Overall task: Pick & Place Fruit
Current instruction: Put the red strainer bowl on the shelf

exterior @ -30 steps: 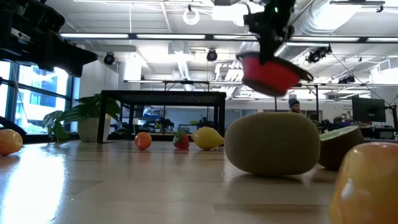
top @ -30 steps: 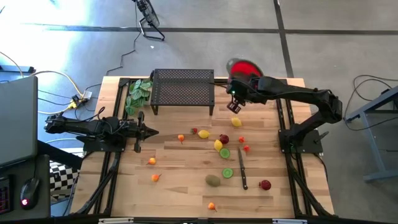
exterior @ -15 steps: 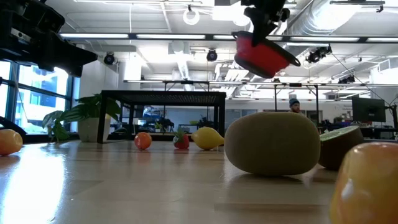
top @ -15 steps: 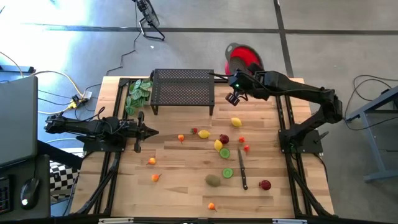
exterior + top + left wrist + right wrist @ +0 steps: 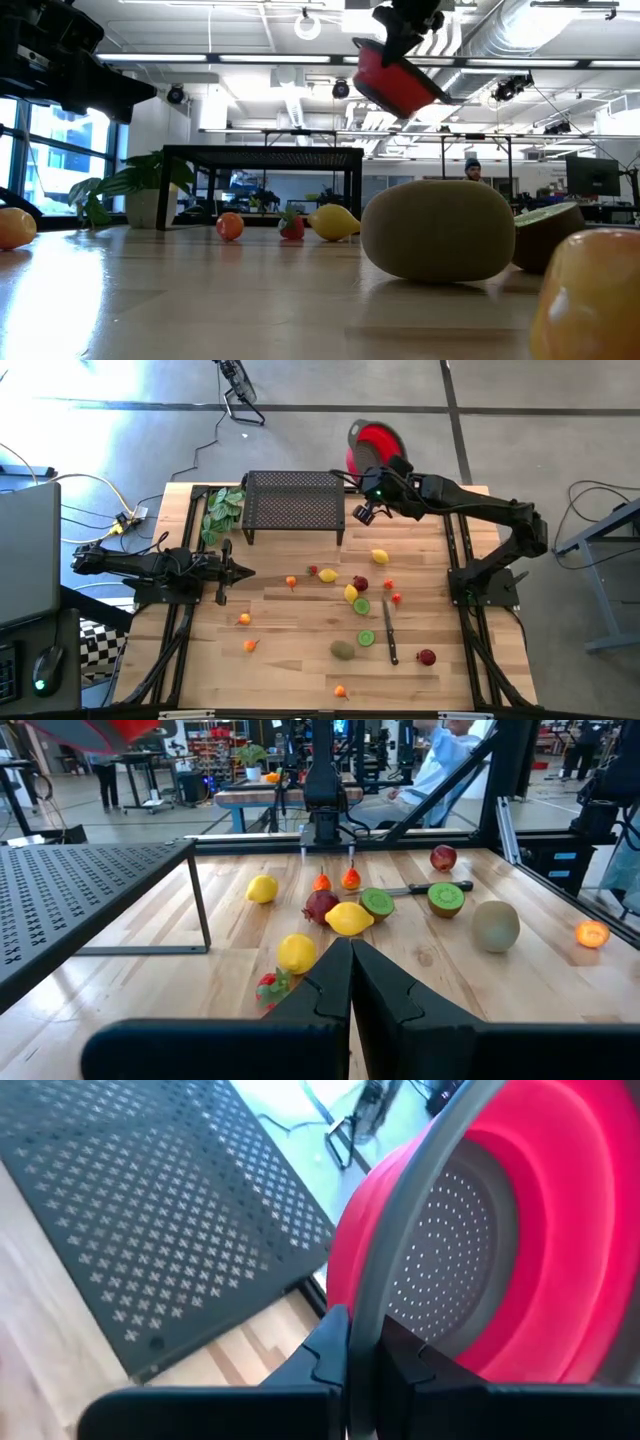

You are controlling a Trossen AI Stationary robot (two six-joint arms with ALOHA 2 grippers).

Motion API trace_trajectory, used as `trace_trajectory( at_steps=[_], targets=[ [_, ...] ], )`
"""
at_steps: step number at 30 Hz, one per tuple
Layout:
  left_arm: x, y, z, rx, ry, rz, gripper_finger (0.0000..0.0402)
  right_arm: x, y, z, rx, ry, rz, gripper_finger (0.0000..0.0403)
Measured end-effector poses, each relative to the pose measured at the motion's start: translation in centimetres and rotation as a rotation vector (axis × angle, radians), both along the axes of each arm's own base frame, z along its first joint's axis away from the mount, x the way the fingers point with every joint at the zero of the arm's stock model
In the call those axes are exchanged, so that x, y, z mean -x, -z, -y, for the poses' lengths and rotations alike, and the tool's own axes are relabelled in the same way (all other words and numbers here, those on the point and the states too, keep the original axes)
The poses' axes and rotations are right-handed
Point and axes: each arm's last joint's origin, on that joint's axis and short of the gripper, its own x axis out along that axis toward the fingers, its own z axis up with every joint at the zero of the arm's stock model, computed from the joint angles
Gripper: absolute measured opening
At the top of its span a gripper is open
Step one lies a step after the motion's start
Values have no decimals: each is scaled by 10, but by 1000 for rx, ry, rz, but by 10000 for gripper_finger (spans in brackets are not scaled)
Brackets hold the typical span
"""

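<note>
My left gripper (image 5: 222,572) rests clenched and empty at centre left; the fruit (image 5: 352,593) lies scattered across the centre; upper right of centre, my right gripper (image 5: 362,1342) grasps the red colander (image 5: 372,444) rim

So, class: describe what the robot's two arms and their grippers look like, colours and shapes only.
Both arms are dark, nearly black, jointed segments. The left gripper has two blocky, angular black fingers. The right gripper has the same black fingers; a small green light glows near its wrist.
</note>
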Motion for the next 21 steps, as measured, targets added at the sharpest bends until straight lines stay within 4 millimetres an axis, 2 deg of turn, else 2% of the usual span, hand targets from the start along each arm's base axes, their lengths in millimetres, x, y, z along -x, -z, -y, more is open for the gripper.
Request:
trace_trajectory(
  at_steps=[6,13,17,21],
  targets=[
    [0,0,0,0,0,0,3,-16,8,3,15,-57,-23,10],
    [0,0,0,0,-3,0,3,-54,-4,10,60,-153,-93,10],
    [0,0,0,0,-3,1,3,-77,-2,15,78,-214,-202,10],
    [0,0,0,0,-3,0,3,-91,8,19,87,-279,-344,10]
  ],
)
